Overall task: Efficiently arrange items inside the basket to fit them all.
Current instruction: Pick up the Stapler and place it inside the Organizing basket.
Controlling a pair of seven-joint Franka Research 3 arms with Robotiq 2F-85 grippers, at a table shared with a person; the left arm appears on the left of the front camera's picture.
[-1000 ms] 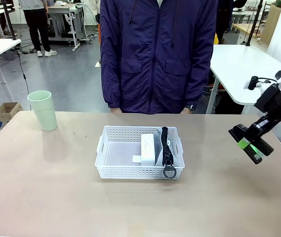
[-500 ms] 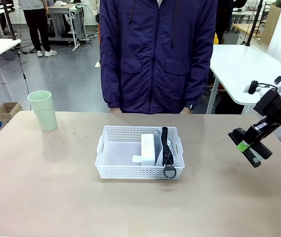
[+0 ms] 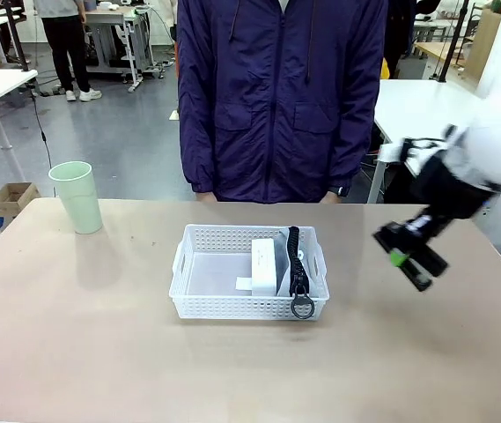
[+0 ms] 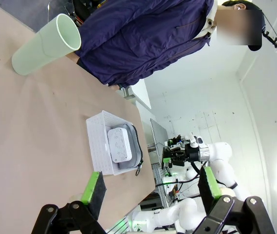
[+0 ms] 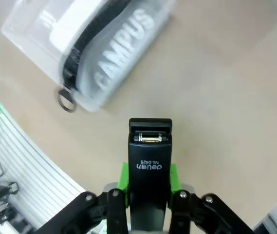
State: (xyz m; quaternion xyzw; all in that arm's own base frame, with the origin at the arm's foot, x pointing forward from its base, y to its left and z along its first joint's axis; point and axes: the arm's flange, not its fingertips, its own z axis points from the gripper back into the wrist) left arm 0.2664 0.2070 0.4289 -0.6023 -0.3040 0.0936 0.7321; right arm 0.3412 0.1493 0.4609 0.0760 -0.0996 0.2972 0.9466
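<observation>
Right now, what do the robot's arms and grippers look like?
The right arm is white and rounded, with a black wrist section. The right gripper and left gripper are black, two-fingered, with bright green pads and silver bolts at the finger joints.

The basket's point(image 3: 224, 306) left half lies bare; the box point(image 3: 264, 263) and pouch point(image 3: 298, 261) stand side by side in its right half; the tabletop point(image 3: 100, 352) is open all round it; the cup point(image 3: 77, 196) stands well apart, far left; a person point(image 3: 281, 97) lines the far edge.
</observation>
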